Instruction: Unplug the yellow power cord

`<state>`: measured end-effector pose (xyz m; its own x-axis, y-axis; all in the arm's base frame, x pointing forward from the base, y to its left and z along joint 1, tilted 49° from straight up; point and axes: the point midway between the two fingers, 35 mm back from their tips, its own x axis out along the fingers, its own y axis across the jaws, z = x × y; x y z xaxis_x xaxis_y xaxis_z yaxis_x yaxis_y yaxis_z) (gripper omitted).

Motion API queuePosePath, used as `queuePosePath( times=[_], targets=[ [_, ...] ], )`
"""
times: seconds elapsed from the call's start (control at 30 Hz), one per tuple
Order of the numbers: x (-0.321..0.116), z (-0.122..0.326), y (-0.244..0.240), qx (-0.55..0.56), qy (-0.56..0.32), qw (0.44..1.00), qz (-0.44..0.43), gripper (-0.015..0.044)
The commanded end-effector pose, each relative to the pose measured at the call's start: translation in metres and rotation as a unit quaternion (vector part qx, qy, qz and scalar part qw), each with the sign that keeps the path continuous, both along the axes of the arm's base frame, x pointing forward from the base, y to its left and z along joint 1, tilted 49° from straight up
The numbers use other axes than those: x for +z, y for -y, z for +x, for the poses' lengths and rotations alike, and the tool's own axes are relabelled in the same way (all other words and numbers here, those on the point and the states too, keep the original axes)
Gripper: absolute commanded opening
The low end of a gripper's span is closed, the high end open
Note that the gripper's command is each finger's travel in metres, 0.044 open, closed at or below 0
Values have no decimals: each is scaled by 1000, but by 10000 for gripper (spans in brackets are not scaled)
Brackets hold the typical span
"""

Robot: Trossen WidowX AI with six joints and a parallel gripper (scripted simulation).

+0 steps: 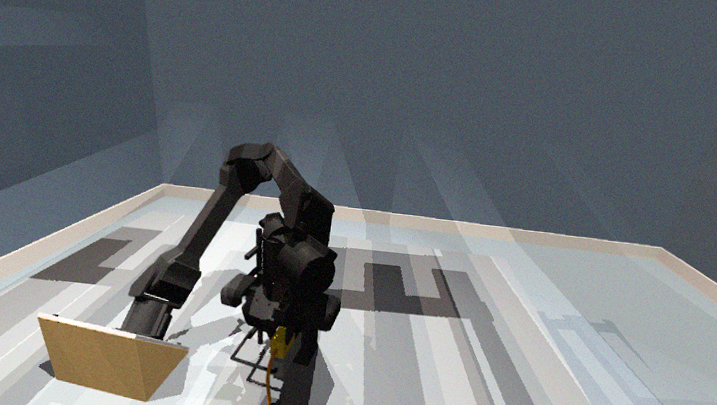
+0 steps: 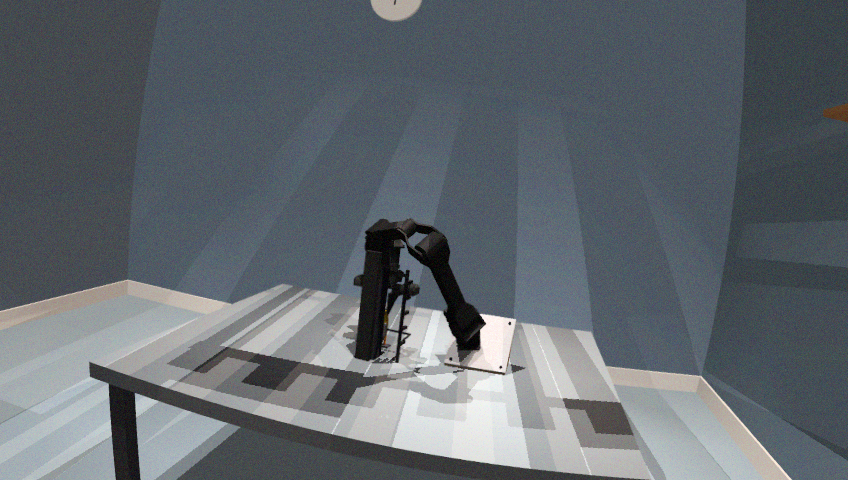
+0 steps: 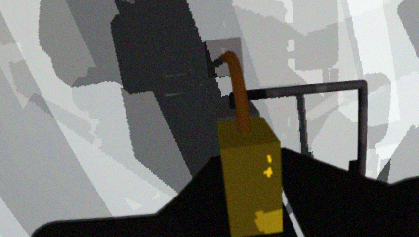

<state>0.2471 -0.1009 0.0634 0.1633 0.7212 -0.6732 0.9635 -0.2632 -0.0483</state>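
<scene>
The yellow plug (image 3: 251,178) is clamped in the gripper (image 3: 252,197), low at about 6 o'clock in the wrist view, so the grab looks done. The pull-out and the let-go are probably left. Further out, the cord (image 3: 238,91) is seen curving up toward 12 o'clock. Whether the prongs are out can't be told, and the dark strip (image 2: 372,300) is barely made out past the arm.
</scene>
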Motion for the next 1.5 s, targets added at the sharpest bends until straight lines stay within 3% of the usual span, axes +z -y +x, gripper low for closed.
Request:
queuePosePath(
  times=[0.0,1.23,1.43,1.47],
  targets=[
    [-2,0,2,0,2,1000,-1,0],
    [-41,-14,45,-3,0,1000,-1,0],
    [-34,-9,29,10,0,1000,2,157],
    [-34,-9,29,10,0,1000,2,160]
  ],
)
